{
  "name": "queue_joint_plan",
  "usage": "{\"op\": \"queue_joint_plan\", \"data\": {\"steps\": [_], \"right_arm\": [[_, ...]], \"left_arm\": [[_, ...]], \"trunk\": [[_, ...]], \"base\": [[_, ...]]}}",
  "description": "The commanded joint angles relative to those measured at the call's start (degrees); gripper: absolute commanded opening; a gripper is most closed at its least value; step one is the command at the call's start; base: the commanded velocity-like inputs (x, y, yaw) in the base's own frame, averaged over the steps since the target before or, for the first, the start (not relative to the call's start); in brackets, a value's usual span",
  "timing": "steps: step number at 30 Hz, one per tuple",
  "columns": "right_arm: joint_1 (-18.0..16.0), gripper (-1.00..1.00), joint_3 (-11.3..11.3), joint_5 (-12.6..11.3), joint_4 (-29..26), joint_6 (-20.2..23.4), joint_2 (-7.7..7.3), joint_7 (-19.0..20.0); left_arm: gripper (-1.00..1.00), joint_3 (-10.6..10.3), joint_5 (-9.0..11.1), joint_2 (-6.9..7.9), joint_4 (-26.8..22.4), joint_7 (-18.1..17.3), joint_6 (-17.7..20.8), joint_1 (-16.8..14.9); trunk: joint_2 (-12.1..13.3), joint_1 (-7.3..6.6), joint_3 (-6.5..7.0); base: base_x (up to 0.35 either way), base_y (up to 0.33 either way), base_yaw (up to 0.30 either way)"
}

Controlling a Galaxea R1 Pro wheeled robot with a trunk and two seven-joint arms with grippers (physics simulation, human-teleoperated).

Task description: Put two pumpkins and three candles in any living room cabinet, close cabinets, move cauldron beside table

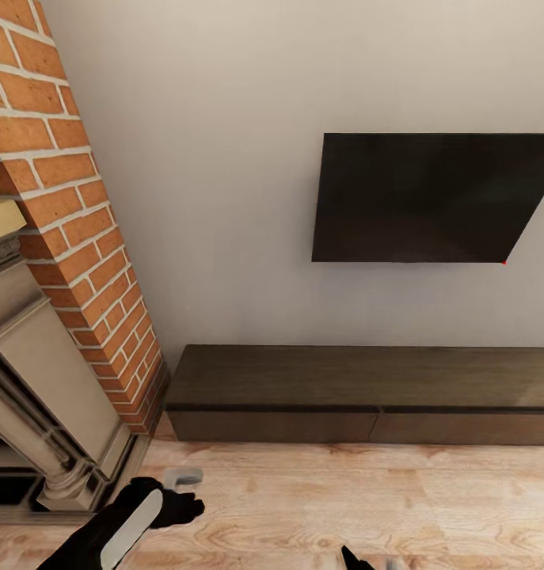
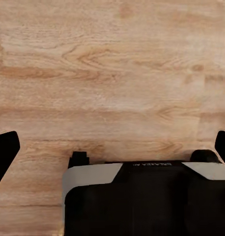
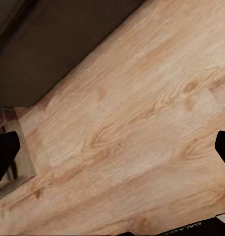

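The cabinet (image 1: 359, 380) is a long, low dark-brown unit against the wall under a television, with both wide drawer fronts shut. It also shows as a dark front (image 3: 58, 44) in the right wrist view. My left gripper (image 1: 183, 480) hangs low over the wooden floor, well short of the cabinet's left end. Its fingers are spread wide with nothing between them (image 2: 112, 152). My right gripper (image 3: 112, 152) is open too, over bare floor near the cabinet. The pumpkins, candles, cauldron and table are out of view.
A brick fireplace column (image 1: 74, 237) with a pale stone surround (image 1: 42, 396) stands at the left, touching the cabinet's left end. A black television (image 1: 426, 198) hangs on the white wall. Light wood floor (image 1: 343, 499) lies between me and the cabinet.
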Motion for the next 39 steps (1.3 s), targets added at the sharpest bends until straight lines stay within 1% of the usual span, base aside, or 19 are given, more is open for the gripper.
{"op": "queue_joint_plan", "data": {"steps": [1, 2, 3, 5, 9, 10, 12, 14, 15, 17, 18, 19, 22, 28, 29, 31, 34, 36, 39], "right_arm": [[0.0, 1.0, 0.5, -3.1, 0.0, 0.4, -0.58, 2.2], [0.0, 1.0, 0.5, -5.3, 0.0, 0.9, -0.93, 4.2], [0.0, 1.0, 0.5, -7.2, 0.0, 1.1, -1.15, 6.3], [0.0, 1.0, 0.5, -9.5, 0.1, 1.3, -1.39, 10.4], [0.0, 1.0, 0.4, -11.1, 0.1, 1.4, -1.43, 16.0], [0.0, 1.0, 0.4, -11.4, 0.1, 1.4, -1.42, 16.6], [0.0, 1.0, 0.4, -13.0, 0.1, 1.5, -1.42, 18.2], [0.0, 1.0, 0.4, -15.7, 0.1, 1.5, -1.45, 18.9], [0.0, 1.0, 0.4, -16.4, 0.1, 1.5, -1.45, 19.0], [0.0, 1.0, 0.5, -20.2, 0.0, 1.4, -1.49, 19.3], [0.0, 1.0, 0.5, -21.2, 0.0, 1.4, -1.48, 19.4], [0.0, 1.0, 0.5, -21.5, 0.0, 1.3, -1.48, 19.4], [-0.1, 1.0, 0.5, -22.4, 0.1, 0.1, -1.43, 18.7], [-0.5, 1.0, 0.6, -22.9, -0.9, -6.7, -1.35, 18.1], [-0.6, 1.0, 0.6, -23.0, -1.4, -7.0, -1.35, 18.1], [-0.6, 1.0, 0.5, -23.4, -3.8, -7.4, -1.37, 18.2], [-0.7, 1.0, 0.2, -25.4, -6.3, -7.2, -1.38, 18.4], [-0.8, 1.0, -0.4, -27.5, -7.5, -6.4, -1.35, 18.5], [-0.9, 1.0, -0.9, -29.2, -8.4, -4.8, -1.37, 18.9]], "left_arm": [[1.0, 2.1, 0.8, 0.17, -3.7, 0.6, 5.0, 0.0], [1.0, 4.7, 1.0, 0.23, -6.7, 0.6, 8.9, 0.0], [1.0, 7.2, 1.1, 0.26, -9.1, 0.7, 11.3, 0.2], [1.0, 11.2, 1.3, 0.32, -12.1, 0.8, 13.8, 0.3], [1.0, 14.4, 1.4, 0.47, -13.9, 0.9, 15.2, 0.5], [1.0, 14.6, 1.5, 0.5, -14.0, 0.9, 15.3, 0.5], [1.0, 15.1, 1.6, 0.5, -14.2, 0.8, 15.5, 0.5], [1.0, 15.3, 1.7, 0.48, -14.3, 0.8, 15.7, 0.5], [1.0, 15.3, 1.7, 0.49, -14.3, 0.8, 15.7, 0.5], [1.0, 15.5, 1.9, 0.57, -14.4, 0.8, 15.7, 0.5], [1.0, 15.5, 2.4, 0.61, -14.4, 0.8, 15.8, 0.5], [1.0, 15.5, 2.8, 0.62, -14.4, 0.8, 15.8, 0.5], [1.0, 15.5, 6.0, 0.7, -14.4, 0.8, 15.8, 0.5], [1.0, 15.4, 8.8, 2.19, -14.4, 0.8, 15.8, 0.5], [1.0, 15.4, 9.1, 2.25, -14.4, 0.8, 15.8, 0.5], [1.0, 15.3, 10.8, 2.43, -14.4, 0.8, 15.9, 0.5], [1.0, 15.2, 12.5, 2.56, -14.4, 0.8, 15.9, 0.5], [1.0, 15.2, 13.1, 2.63, -14.4, 0.8, 15.9, 0.5], [1.0, 15.2, 13.4, 2.84, -14.4, 0.8, 15.9, 0.5]], "trunk": [[-0.1, 0.03, -0.12], [-0.1, 0.03, -0.12], [-0.1, 0.03, -0.12], [-0.1, 0.03, -0.12], [-0.1, 0.03, -0.12], [-0.1, 0.03, -0.12], [-0.1, 0.03, -0.12], [-0.5, 0.25, -0.3], [-0.9, 0.47, -0.48], [-1.7, 0.91, -0.84], [-2.1, 1.13, -1.02], [-2.5, 1.35, -1.2], [-3.7, 2.01, -1.73], [-6.1, 3.33, -2.81], [-6.5, 3.55, -2.99], [-7.3, 3.99, -3.35], [-8.5, 4.64, -3.89], [-9.3, 5.08, -4.25], [-10.5, 5.74, -4.79]], "base": [[0.0, 0.0, 0.0], [0.0, 0.0, 0.0], [0.0, 0.0, 0.0], [0.0, 0.0, 0.0], [0.0, 0.0, 0.0], [0.0, 0.0, 0.0], [0.0, 0.0, 0.0], [0.0, 0.0, 0.0], [0.0, 0.0, 0.0], [0.0, 0.0, 0.0], [0.0, 0.0, 0.0], [0.0, 0.0, 0.0], [0.0, 0.0, 0.0], [0.0, 0.0, 0.0], [0.0, 0.0, 0.0], [0.0, 0.0, 0.0], [0.0, 0.0, 0.0], [0.0, 0.0, 0.0], [0.0, 0.0, 0.0]]}}
